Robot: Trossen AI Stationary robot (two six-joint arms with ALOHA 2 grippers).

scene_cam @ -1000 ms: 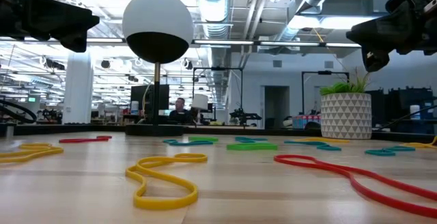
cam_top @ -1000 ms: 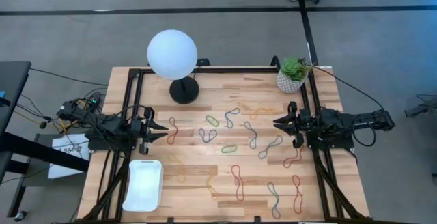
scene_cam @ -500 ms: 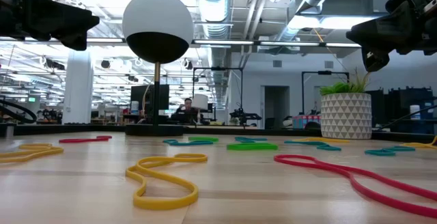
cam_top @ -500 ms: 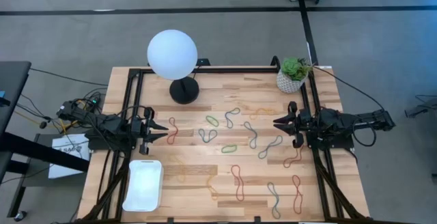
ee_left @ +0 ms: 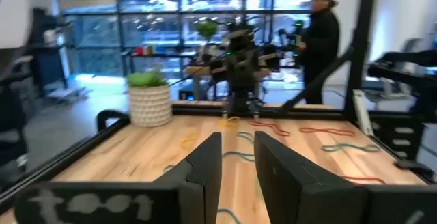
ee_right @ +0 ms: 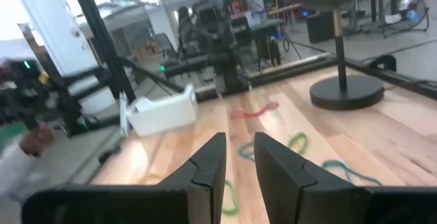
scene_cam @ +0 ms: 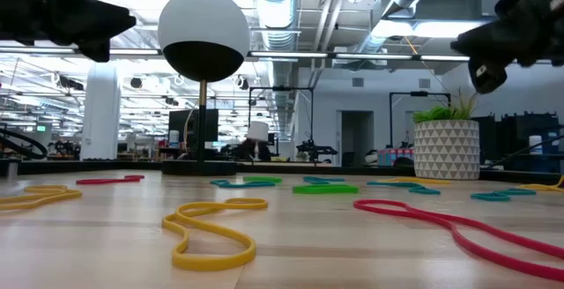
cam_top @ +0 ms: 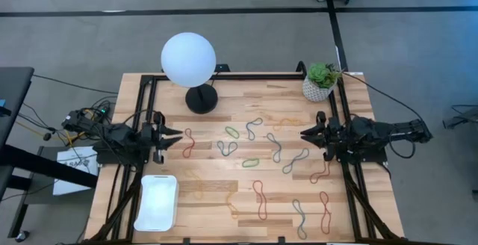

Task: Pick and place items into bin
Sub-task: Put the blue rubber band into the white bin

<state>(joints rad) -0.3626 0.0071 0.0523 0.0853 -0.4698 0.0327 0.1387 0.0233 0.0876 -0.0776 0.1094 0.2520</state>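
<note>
On the left, my left gripper [cam_top: 176, 133] hangs above the table edge with a narrow gap showing between its fingers [ee_left: 205, 166], nothing held. The white bin [cam_top: 156, 202] sits just below it near the front left corner, with nothing in it that I can see. Just beyond the fingertips lies a red band [cam_top: 188, 143], the closest item to that arm.

I'd take that one first: spread the fingers wider, come straight down over a crossing of the loop (a thin band slips away from a shallow pinch) and press to the wood before closing.

The other bands [cam_top: 259, 198] are scattered across the middle and right. At the right edge, near the plant pot [cam_top: 318, 88], my right gripper [cam_top: 303, 134] waits, also slightly parted and holding nothing.
</note>
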